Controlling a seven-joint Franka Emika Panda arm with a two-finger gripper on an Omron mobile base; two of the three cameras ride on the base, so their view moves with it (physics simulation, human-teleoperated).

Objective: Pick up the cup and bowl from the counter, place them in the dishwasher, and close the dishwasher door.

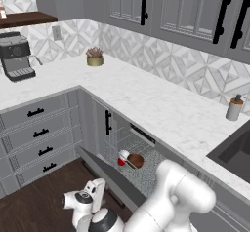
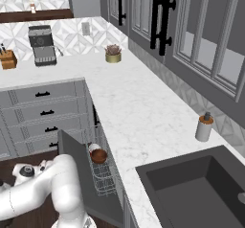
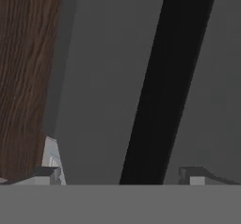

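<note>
Cup (image 1: 122, 158) half hidden behind bowl (image 1: 135, 161) in dishwasher rack (image 1: 128, 145)

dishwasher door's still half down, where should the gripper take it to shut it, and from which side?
Probably the black bar handle on the dishwasher door's outer face, approached from the floor side. The open gripper already faces that face, fingertips either side of the bar. The door is tilted part-way up, so push up toward the wire rack.

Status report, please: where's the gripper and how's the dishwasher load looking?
Gripper open, at the dishwasher door, bar handle between its tips. Cup and bowl in the rack. Door partly open, nothing blocking it.
</note>
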